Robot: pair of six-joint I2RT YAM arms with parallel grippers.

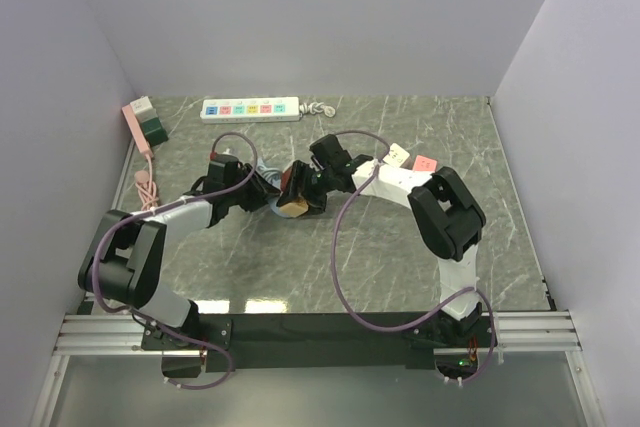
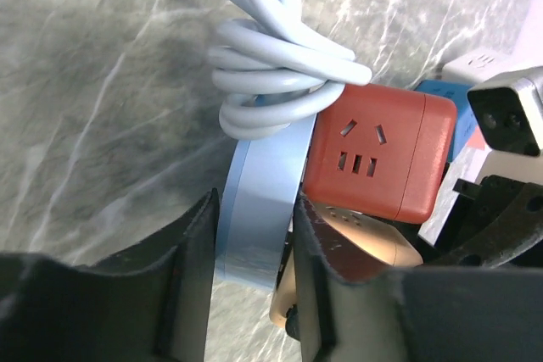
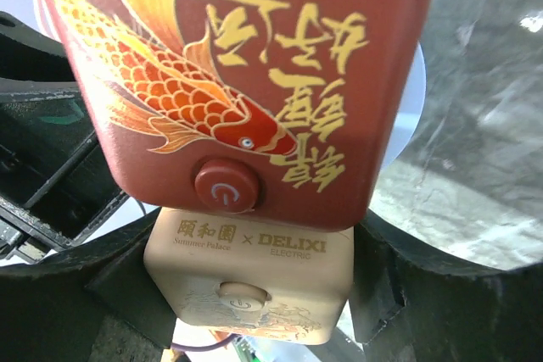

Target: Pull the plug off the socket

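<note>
- Left gripper [image 2: 254, 214] is pinching a pale blue disc [image 2: 265, 163] edge-on, with the red cube socket [image 2: 373, 154] touching it, just right of the fingers.
- Right gripper [image 3: 250, 287] is clamping a beige cube [image 3: 248, 247] — the red socket is lying straight beyond its fingertips.
- Pull axis is likely running between the 2 grippers.

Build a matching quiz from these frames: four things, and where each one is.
Things: 1 blue disc; 2 beige cube; 3 power strip; 4 red cube.
Places: A at the table's far edge; B held in the right gripper; C clamped in the left gripper; D koi print, touching the beige cube.
Pairs: 1-C, 2-B, 3-A, 4-D.
</note>
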